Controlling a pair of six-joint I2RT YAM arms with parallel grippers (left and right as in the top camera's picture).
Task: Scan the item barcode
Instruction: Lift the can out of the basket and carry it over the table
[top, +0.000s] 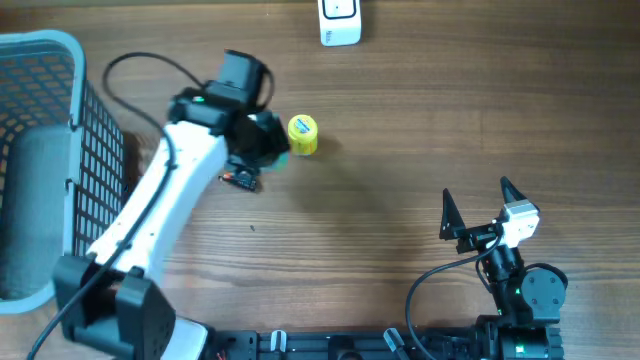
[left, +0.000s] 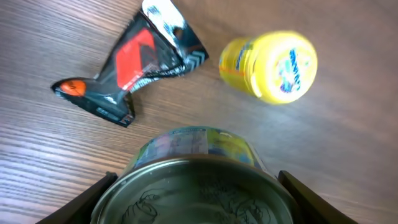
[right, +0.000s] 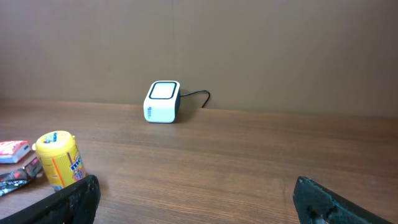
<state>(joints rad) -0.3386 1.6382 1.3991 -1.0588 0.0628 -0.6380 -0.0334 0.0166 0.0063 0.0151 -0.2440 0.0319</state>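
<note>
A round tin can (left: 193, 186) with a metal lid and a blue-green label fills the gap between my left gripper's (left: 196, 180) jaws, and both fingers press its sides. In the overhead view that gripper (top: 265, 140) sits at the table's upper left, just left of a yellow bottle (top: 303, 135). The white barcode scanner (top: 340, 22) stands at the far edge, and the right wrist view shows the scanner (right: 163, 101) against the wall. My right gripper (top: 477, 195) rests wide open and empty at the front right.
A black and red snack packet (left: 134, 62) lies beside the yellow bottle (left: 273, 65), close to the can. A blue wire basket (top: 60, 45) stands at the left edge. The scanner's cable runs along the wall.
</note>
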